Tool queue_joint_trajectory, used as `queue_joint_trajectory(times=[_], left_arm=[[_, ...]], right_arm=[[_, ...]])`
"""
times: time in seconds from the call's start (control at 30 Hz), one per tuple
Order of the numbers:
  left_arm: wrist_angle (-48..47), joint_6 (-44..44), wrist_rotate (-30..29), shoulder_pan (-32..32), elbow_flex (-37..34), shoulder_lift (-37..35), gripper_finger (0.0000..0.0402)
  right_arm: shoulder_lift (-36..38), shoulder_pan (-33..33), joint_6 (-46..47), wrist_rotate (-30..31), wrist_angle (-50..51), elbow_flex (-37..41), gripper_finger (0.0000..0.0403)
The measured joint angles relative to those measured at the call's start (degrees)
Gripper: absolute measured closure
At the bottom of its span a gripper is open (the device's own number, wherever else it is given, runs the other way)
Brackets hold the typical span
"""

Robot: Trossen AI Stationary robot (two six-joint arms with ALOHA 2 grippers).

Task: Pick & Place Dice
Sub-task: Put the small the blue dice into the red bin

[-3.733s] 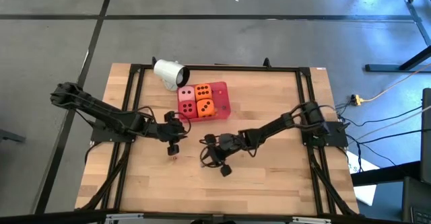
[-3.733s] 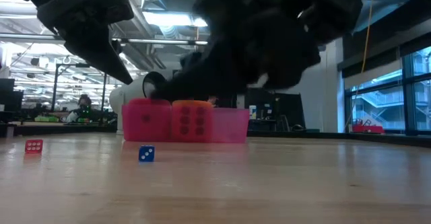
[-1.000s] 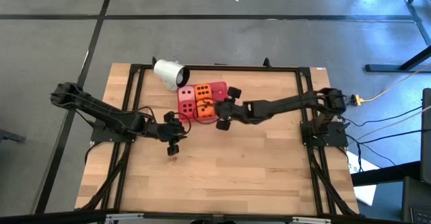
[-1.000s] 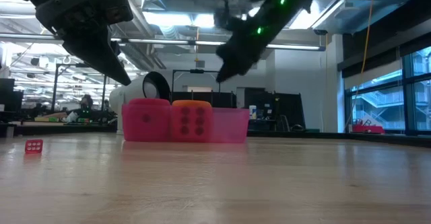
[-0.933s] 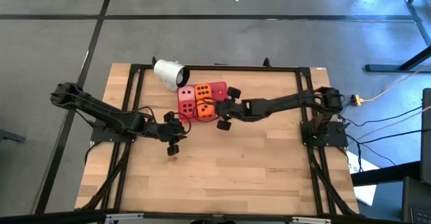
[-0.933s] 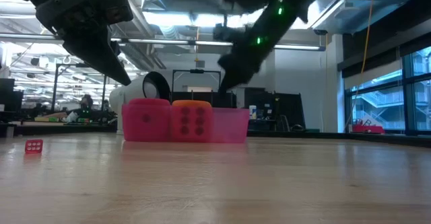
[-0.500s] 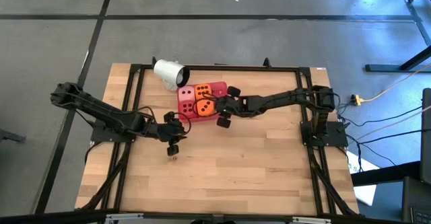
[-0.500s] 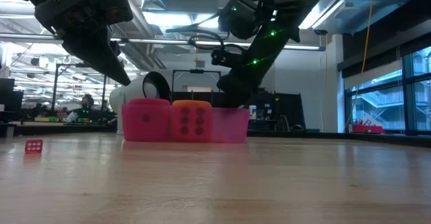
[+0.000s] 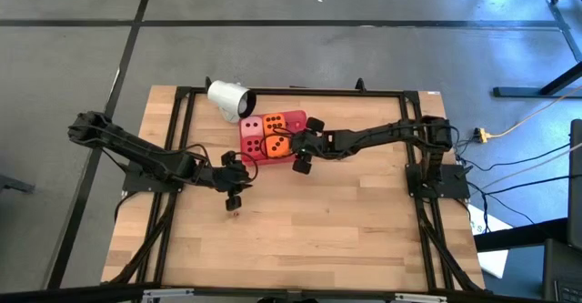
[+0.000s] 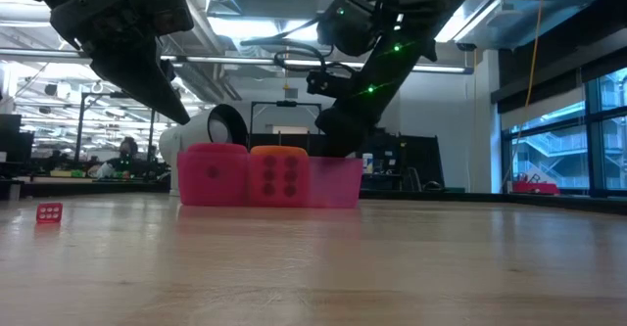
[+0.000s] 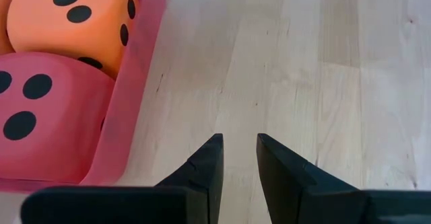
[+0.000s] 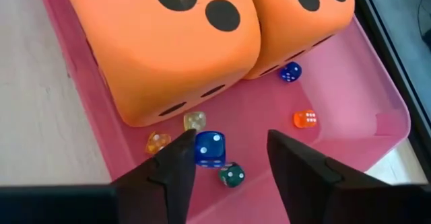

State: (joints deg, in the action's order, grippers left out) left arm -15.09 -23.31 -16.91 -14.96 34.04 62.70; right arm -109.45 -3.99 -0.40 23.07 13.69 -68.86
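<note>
Wooden table (image 9: pixel 364 212), right gripper (image 12: pixel 225 158) fingers parted around blue die (image 12: pixel 210 148) over tray (image 12: pixel 350 109), left gripper (image 11: pixel 238 158) narrow

Matt foam-like dice (image 12: pixel 168 42), glossy translucent plastic tray (image 12: pixel 350 109), pale wood table (image 11: pixel 323 69)

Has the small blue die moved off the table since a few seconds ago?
Yes. It lay on bare wood in front of the red tray; now the small blue die is up over it, between the right gripper fingers.

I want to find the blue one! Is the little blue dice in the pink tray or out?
Over it. The little blue die is still up above the pink tray's floor, between the right claw's open fingers.
</note>
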Motion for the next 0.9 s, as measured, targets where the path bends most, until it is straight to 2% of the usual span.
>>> queue_joint_trajectory(times=[0.1, 0.33, 0.43, 0.53, 0.9], left_arm=[[0.0, 0.0, 0.0, 0.0, 0.0, 0.0, 0.0315], [0.0, 0.0, 0.0, 0.0, 0.0, 0.0, 0.0315], [0.0, 0.0, 0.0, 0.0, 0.0, 0.0, 0.0315], [0.0, 0.0, 0.0, 0.0, 0.0, 0.0, 0.0315], [0.0, 0.0, 0.0, 0.0, 0.0, 0.0, 0.0315]], right_arm=[[0.0, 0.0, 0.0, 0.0, 0.0, 0.0, 0.0241], [0.0, 0.0, 0.0, 0.0, -1.0, 0.0, 0.0323], [0.0, 0.0, 0.0, 0.0, -1.8, 0.0, 0.0336], [0.0, 0.0, 0.0, 0.0, -1.9, 0.0, 0.0329], [0.0, 0.1, 0.0, -0.6, -3.8, 0.0, 0.0248]])
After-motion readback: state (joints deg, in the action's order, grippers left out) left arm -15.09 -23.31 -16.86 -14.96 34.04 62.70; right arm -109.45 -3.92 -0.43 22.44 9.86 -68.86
